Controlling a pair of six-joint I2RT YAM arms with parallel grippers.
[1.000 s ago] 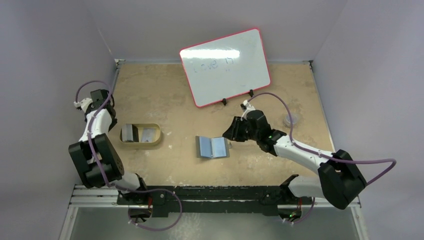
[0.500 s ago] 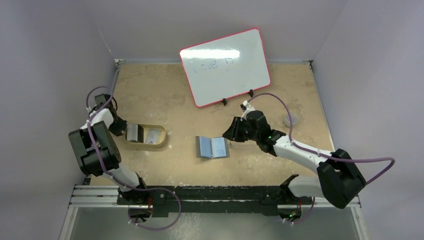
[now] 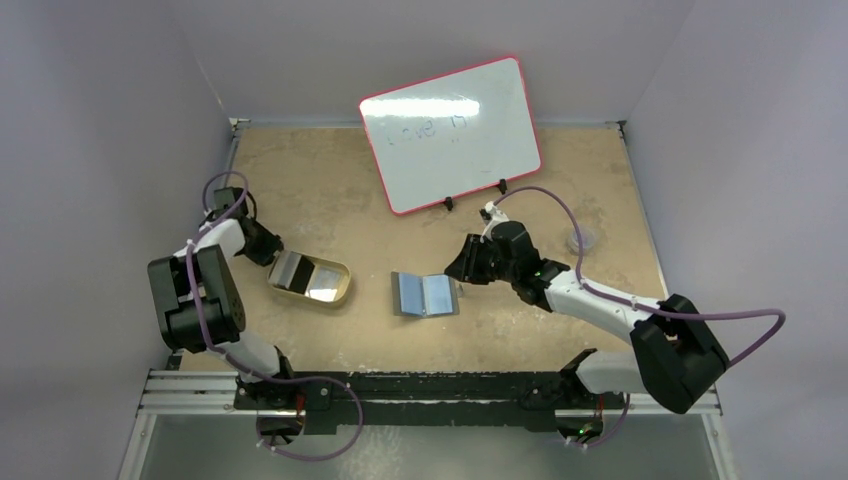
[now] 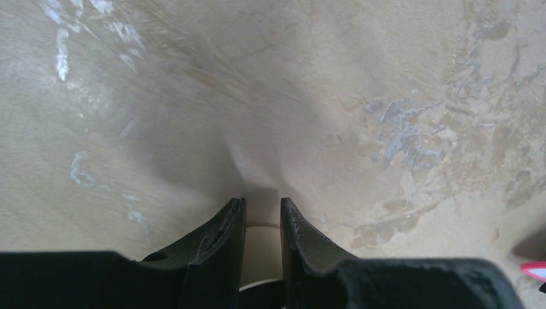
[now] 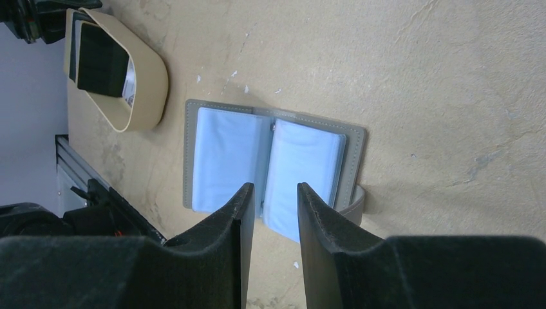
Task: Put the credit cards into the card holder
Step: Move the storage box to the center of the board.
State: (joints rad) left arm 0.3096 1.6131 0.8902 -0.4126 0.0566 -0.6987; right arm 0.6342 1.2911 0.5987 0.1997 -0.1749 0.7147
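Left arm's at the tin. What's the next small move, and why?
Probably reach into the gold tin for a card: the left fingers are parted against its outside, the credit cards lie inside, and the card holder lies open.

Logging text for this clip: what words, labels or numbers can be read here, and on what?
"Love", followed by a few marks too faint to read: pale handwriting on the whiteboard; even the word itself is uncertain.
Card holder: no print visible.
Gold tin and what lies inside it: no print that can be read.
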